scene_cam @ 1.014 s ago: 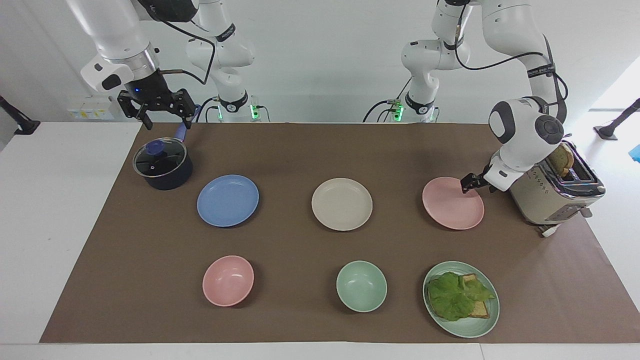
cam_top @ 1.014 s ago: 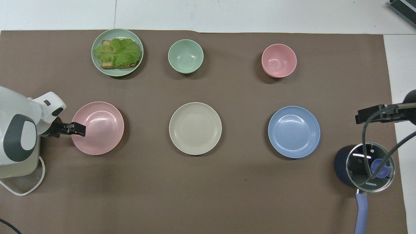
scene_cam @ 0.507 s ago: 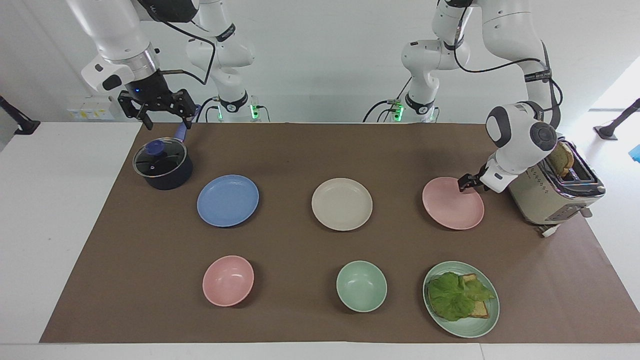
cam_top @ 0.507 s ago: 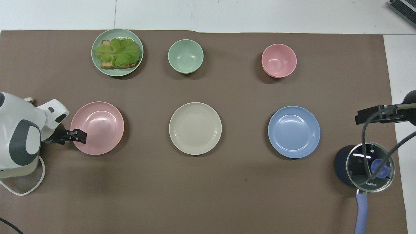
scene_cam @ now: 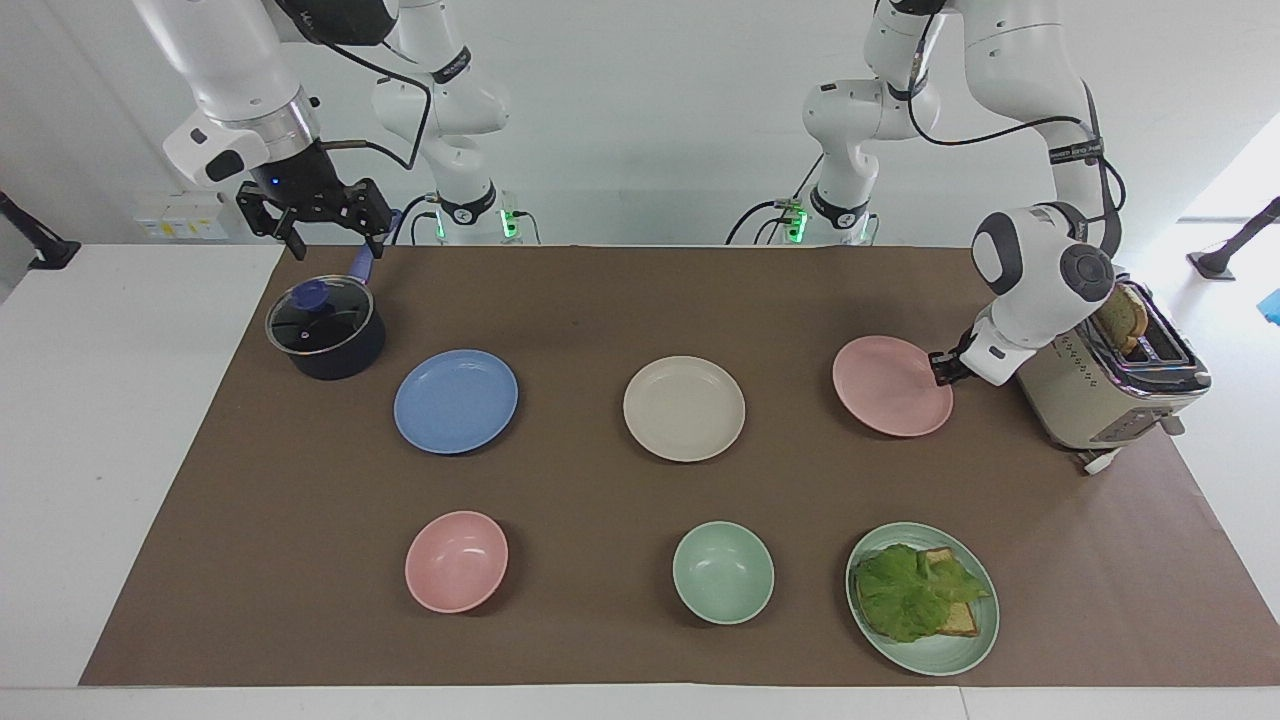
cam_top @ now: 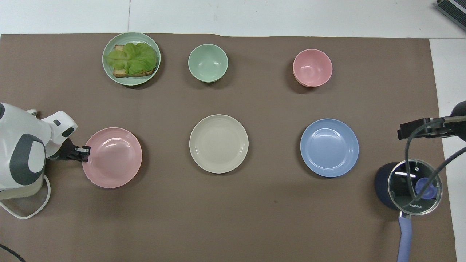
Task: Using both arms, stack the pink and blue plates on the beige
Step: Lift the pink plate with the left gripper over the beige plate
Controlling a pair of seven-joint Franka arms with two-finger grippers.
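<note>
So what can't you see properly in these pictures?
- Toaster: in the overhead view the left arm covers nearly all of it.
- Left tool: shut on the pink plate rim; its underside is hidden.
- Right tool: cut off by the overhead view's edge.
- Pot: contents unclear through the lid.
- Sandwich: filling hidden under lettuce.

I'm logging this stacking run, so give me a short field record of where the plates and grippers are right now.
pink plate: on the mat, gripped at its rim
left gripper: shut on pink plate, beside the toaster
beige plate: mid-table, nothing on it
blue plate: flat on the mat, untouched
right gripper: open, waiting above the pot
stacked so far: none
</note>
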